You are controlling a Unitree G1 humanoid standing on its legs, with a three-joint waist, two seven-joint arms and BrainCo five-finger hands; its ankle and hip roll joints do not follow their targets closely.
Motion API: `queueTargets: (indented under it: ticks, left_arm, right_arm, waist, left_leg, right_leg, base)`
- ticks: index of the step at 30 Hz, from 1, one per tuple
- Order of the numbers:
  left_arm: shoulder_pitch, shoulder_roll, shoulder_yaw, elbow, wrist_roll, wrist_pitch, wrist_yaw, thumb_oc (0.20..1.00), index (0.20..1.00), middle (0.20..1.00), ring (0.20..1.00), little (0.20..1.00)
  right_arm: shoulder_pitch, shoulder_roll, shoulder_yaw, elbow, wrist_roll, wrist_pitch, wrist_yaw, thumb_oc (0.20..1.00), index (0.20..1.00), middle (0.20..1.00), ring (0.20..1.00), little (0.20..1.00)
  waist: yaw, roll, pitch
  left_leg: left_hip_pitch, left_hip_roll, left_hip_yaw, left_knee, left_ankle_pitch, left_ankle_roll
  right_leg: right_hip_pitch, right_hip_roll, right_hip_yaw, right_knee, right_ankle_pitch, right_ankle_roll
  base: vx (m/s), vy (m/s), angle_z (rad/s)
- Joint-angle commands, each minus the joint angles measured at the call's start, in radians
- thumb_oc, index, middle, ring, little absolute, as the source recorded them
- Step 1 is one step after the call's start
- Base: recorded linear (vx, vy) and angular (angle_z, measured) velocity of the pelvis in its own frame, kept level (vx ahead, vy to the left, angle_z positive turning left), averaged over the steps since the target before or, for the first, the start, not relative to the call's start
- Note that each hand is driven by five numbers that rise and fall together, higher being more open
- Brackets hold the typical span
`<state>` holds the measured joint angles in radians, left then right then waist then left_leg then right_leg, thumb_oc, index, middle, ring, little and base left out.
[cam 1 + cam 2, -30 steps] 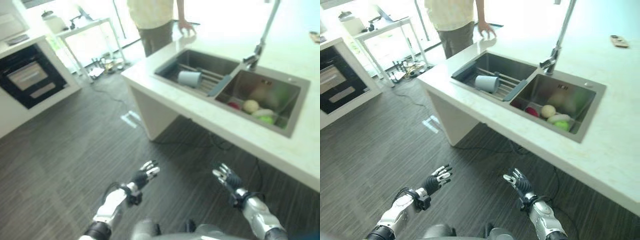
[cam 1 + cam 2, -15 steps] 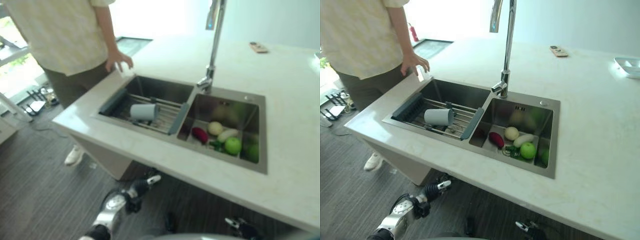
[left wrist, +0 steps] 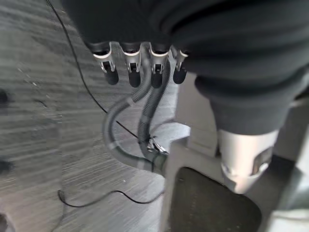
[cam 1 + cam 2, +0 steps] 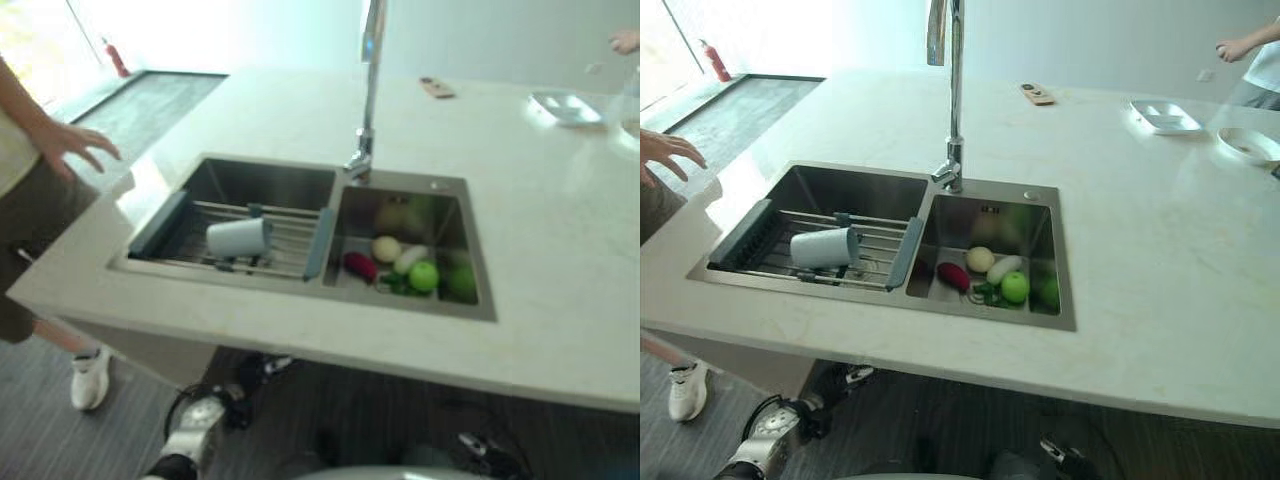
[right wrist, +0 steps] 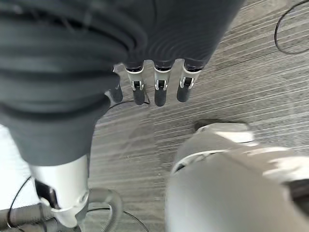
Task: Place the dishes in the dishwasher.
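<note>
both hands low, beneath the counter (image 4: 1160, 300) edge. left hand (image 3: 140, 67) fingers straight, holding nothing; right hand (image 5: 159, 87) likewise relaxed and empty. pale cup (image 4: 824, 247) lies on its side on the rack (image 4: 875, 250) in the sink's (image 4: 985, 318) left basin. right basin holds produce: green apple (image 4: 1015, 287), what looks like a red fruit (image 4: 953, 276). square dish (image 4: 1164, 117) and round plate (image 4: 1249, 144) at the counter's far side. person's hand (image 4: 665, 152) by the left edge. no legible writing.

Strong daylight enters from the far left and washes out the far end of the surface (image 4: 1120, 250) with glare. The sink (image 4: 990, 215) interior is evenly lit; the floor (image 4: 700, 440) beneath lies in shadow. The left eye view is softly blurred overall.
</note>
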<state>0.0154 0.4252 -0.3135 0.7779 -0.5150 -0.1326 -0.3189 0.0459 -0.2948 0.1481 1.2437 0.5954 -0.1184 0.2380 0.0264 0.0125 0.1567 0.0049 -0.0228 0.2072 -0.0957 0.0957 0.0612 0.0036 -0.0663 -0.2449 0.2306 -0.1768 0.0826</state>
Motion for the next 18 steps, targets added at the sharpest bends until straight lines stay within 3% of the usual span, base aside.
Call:
queueTargets:
  ticks: [1,2,3,5,6,7,10,14,16,17,18]
  left_arm:
    - [-0.041,-0.02,-0.017,0.036,0.121,-0.065,-0.022,1.0,1.0,1.0,1.0,1.0]
    - [-0.039,-0.022,-0.024,0.035,0.143,-0.062,-0.023,1.0,1.0,1.0,1.0,1.0]
    - [-0.039,-0.02,-0.042,0.044,0.186,-0.072,-0.037,1.0,1.0,1.0,1.0,1.0]
    - [-0.042,-0.026,-0.065,0.085,0.2,-0.107,-0.051,1.0,1.0,1.0,1.0,1.0]
    - [-0.049,-0.039,-0.083,0.132,0.225,-0.131,-0.05,1.0,1.0,1.0,1.0,1.0]
    - [-0.055,-0.043,-0.093,0.148,0.238,-0.141,-0.051,1.0,1.0,1.0,1.0,1.0]
    - [-0.117,-0.045,-0.17,0.182,0.259,-0.147,-0.038,1.0,1.0,1.0,1.0,1.0]
    - [-0.129,-0.017,-0.201,0.193,0.274,-0.139,-0.04,1.0,1.0,1.0,1.0,1.0]
    - [-0.109,-0.006,-0.181,0.199,0.253,-0.139,-0.044,1.0,1.0,1.0,1.0,1.0]
    - [-0.09,-0.002,-0.154,0.21,0.253,-0.143,-0.043,1.0,1.0,1.0,1.0,1.0]
    - [-0.085,0.001,-0.147,0.216,0.254,-0.147,-0.044,1.0,1.0,1.0,1.0,1.0]
  right_arm:
    - [-0.02,-0.049,0.021,-0.015,-0.053,-0.023,0.014,1.0,1.0,1.0,1.0,1.0]
    - [-0.019,-0.057,0.023,-0.018,-0.052,-0.021,0.004,1.0,1.0,1.0,1.0,1.0]
    - [-0.027,-0.073,0.02,-0.014,-0.028,-0.008,-0.009,1.0,1.0,1.0,1.0,1.0]
    - [-0.051,-0.092,0.006,0.007,-0.024,0.004,-0.004,1.0,1.0,1.0,1.0,1.0]
    - [-0.071,-0.098,0.014,0.023,-0.042,0.001,-0.003,1.0,1.0,1.0,1.0,1.0]
    - [-0.082,-0.1,0.015,0.025,-0.044,0.004,-0.006,1.0,1.0,1.0,1.0,1.0]
    - [-0.118,-0.109,-0.001,0.022,-0.019,-0.003,-0.031,1.0,1.0,1.0,1.0,1.0]
    - [-0.11,-0.111,-0.029,0.002,-0.035,-0.006,-0.017,1.0,1.0,1.0,1.0,1.0]
    - [-0.103,-0.099,-0.029,-0.001,-0.029,0.006,-0.014,1.0,1.0,1.0,1.0,1.0]
    - [-0.103,-0.078,-0.02,0.0,-0.043,0.0,-0.01,1.0,1.0,1.0,1.0,1.0]
    - [-0.103,-0.071,-0.013,0.001,-0.047,-0.006,-0.009,1.0,1.0,1.0,1.0,1.0]
  waist:
    - [-0.024,0.005,0.021]
    - [-0.022,0.002,0.028]
    - [-0.016,-0.003,0.038]
    - [-0.012,-0.007,0.039]
    - [-0.002,-0.01,0.032]
    - [-0.003,-0.008,0.03]
    - [-0.034,0.018,0.046]
    - [-0.035,0.008,0.068]
    - [-0.023,0.008,0.066]
    - [-0.002,0.009,0.06]
    - [0.004,0.01,0.057]
  left_leg:
    - [0.058,-0.04,-0.054,0.166,-0.138,-0.01]
    - [0.034,-0.043,-0.07,0.221,-0.146,-0.021]
    - [0.0,-0.016,-0.098,0.267,-0.139,-0.039]
    - [-0.006,0.034,-0.17,0.242,-0.123,-0.058]
    - [0.017,0.059,-0.261,0.205,-0.117,-0.066]
    - [0.026,0.069,-0.274,0.19,-0.118,-0.068]
    - [0.026,0.126,-0.192,0.146,-0.092,-0.082]
    - [0.02,0.08,-0.152,0.17,-0.135,-0.061]
    - [0.033,0.077,-0.116,0.157,-0.141,-0.056]
    - [0.044,0.085,-0.068,0.132,-0.133,-0.049]
    - [0.045,0.087,-0.056,0.126,-0.13,-0.046]
  right_leg:
    - [0.013,0.008,0.029,-0.093,0.155,-0.003]
    - [0.026,0.005,0.041,-0.108,0.157,-0.009]
    - [0.039,-0.004,0.057,-0.118,0.157,-0.014]
    - [0.044,-0.016,0.1,-0.121,0.157,-0.011]
    - [0.044,-0.026,0.144,-0.121,0.157,-0.004]
    - [0.037,-0.031,0.155,-0.113,0.153,0.0]
    - [-0.043,-0.087,0.121,-0.033,0.144,0.028]
    - [-0.039,-0.189,0.124,-0.088,0.231,0.089]
    - [-0.042,-0.201,0.087,-0.081,0.246,0.095]
    - [-0.049,-0.189,0.025,-0.044,0.24,0.099]
    - [-0.048,-0.175,0.008,-0.032,0.223,0.097]
  base:
    - [-0.04,0.043,0.29]
    - [-0.06,0.148,0.25]
    - [-0.06,0.234,0.0]
    - [-0.03,0.409,-0.33]
    - [0.0,0.474,-0.5]
    - [-0.07,0.548,-0.77]
    - [-0.17,0.457,-0.84]
    - [-0.05,0.343,0.21]
    - [0.03,0.144,-0.19]
    - [0.0,0.073,-0.59]
    - [-0.01,0.039,-1.02]
